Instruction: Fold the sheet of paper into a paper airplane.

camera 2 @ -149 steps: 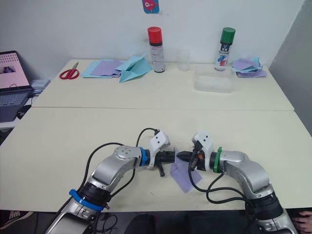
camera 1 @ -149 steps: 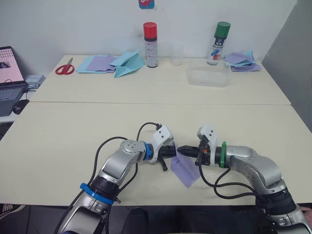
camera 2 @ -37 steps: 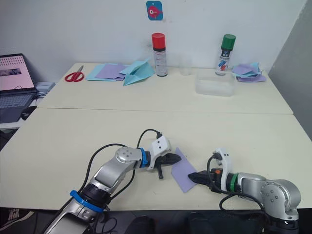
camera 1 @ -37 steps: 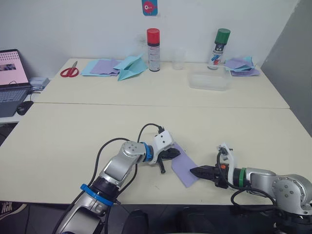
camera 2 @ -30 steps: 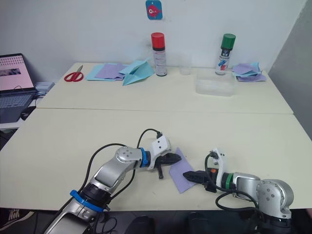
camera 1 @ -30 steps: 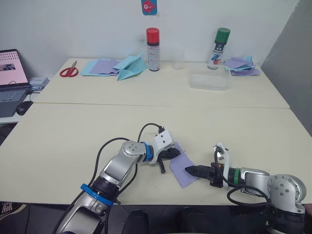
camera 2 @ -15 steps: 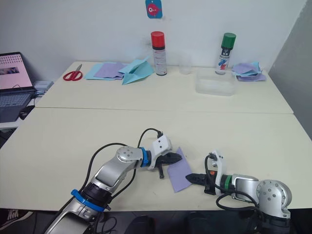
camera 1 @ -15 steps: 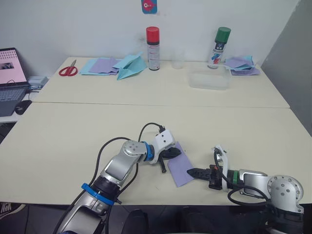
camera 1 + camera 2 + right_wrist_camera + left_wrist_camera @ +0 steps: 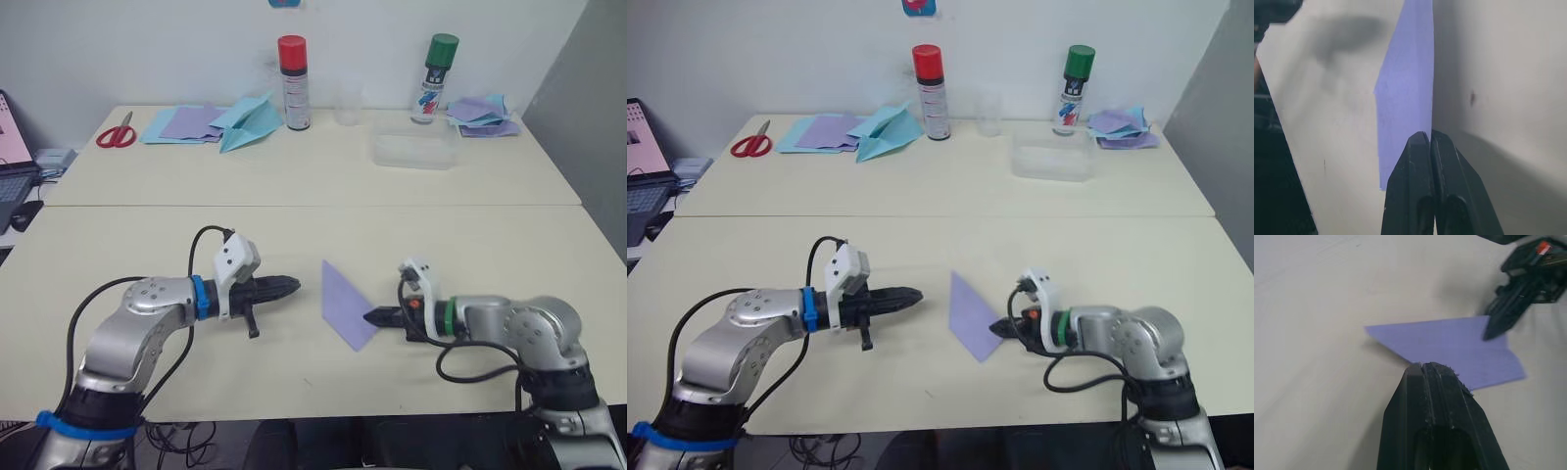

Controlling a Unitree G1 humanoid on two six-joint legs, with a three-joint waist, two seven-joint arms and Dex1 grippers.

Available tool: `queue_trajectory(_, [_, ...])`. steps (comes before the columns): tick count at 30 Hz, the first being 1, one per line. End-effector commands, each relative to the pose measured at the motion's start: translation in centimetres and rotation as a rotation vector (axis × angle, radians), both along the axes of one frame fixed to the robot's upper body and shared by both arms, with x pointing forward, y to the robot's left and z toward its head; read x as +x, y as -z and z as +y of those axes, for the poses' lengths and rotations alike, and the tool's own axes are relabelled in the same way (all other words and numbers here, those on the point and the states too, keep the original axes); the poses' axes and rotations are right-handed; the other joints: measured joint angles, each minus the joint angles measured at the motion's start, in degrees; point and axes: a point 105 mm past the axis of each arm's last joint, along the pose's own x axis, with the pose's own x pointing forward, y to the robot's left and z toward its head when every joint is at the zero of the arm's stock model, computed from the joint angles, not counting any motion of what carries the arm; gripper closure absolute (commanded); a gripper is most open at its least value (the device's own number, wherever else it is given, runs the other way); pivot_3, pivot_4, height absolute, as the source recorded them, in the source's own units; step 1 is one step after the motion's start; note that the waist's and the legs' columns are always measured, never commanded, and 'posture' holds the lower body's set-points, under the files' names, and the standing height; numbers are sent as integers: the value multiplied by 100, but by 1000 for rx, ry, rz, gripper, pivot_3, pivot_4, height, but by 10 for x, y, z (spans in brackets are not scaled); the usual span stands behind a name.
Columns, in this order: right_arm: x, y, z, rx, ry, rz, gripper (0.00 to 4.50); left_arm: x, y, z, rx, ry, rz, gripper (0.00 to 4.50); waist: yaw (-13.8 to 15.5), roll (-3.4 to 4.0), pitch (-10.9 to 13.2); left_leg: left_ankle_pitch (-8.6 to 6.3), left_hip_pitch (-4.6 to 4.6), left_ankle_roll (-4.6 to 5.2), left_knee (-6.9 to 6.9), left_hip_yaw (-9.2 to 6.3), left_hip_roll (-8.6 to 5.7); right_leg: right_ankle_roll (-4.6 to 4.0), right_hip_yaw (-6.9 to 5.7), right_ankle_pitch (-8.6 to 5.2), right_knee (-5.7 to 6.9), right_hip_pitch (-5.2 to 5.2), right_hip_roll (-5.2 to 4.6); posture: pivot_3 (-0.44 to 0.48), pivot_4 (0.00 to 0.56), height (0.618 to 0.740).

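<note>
paper: the sheet (image 9: pixel 345 305) lies folded on the near table (image 9: pixel 147 235), between the two arms, long axis running far-left to near-right.
right gripper (image 9: pixel 372 317): fingers pressed together, tips touching the sheet's right edge; whether they pinch it, I can't tell.
left gripper (image 9: pixel 290 285): fingers together, empty, pointing right, clear of the sheet.
nearer arm: the right.

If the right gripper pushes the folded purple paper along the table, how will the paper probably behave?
The sheet of paper looks thin and light, so it would probably slide easily on the smooth table. Where the right gripper meets one edge, it may buckle rather than move as one piece. The left gripper is apart from it, so nothing pins it.
</note>
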Motion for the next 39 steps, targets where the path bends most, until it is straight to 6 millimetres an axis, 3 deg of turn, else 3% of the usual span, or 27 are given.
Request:
queue_trajectory(1, [14,-20,12,-12,-151,-122,4471,-15,-19,-1,-14,35,-56,4500,-3,0,37,0,0,0,2,0,0,0,1,0,1,-1,0,0,150,740])
queue_trajectory(5, [31,-32,19,-71,-349,-197,4471,-29,-9,8,12,17,-41,4500,-7,-1,50,0,4,0,6,2,1,-1,4,0,3,-1,-2,0,150,740])
queue_trajectory(10, [35,-32,18,-99,-556,-168,4471,-36,-5,16,5,-34,-77,4500,30,-5,53,0,3,0,4,3,7,-7,-3,-2,6,-4,-4,0,150,740])
queue_trajectory(15, [29,-26,15,-80,-793,-8,4471,-52,2,18,-16,-67,-36,4500,57,-2,55,0,8,0,7,0,13,-17,4,1,13,-4,-12,0,150,740])
queue_trajectory(20, [38,-17,6,-178,-872,-13,4471,-55,-2,13,-24,-75,-38,4500,79,1,57,0,8,0,13,2,13,-24,-3,5,17,-2,-16,0,150,740])
queue_trajectory(27, [51,-47,11,-175,-895,-94,4471,-60,-6,18,-14,-109,-37,4500,96,8,62,0,8,0,14,1,13,-41,2,15,21,-4,-33,0,150,740])
queue_trajectory(32, [34,-67,5,-161,-961,-65,4471,-67,-5,13,-18,-112,-32,4500,110,20,71,0,5,0,14,-3,8,-41,-6,15,23,-5,-45,0,150,740])
queue_trajectory(39, [12,-44,0,-237,-1110,21,4471,-70,-3,11,-14,-115,-16,4500,108,26,74,0,9,0,15,0,4,-41,-9,15,23,-5,-56,0,150,740])
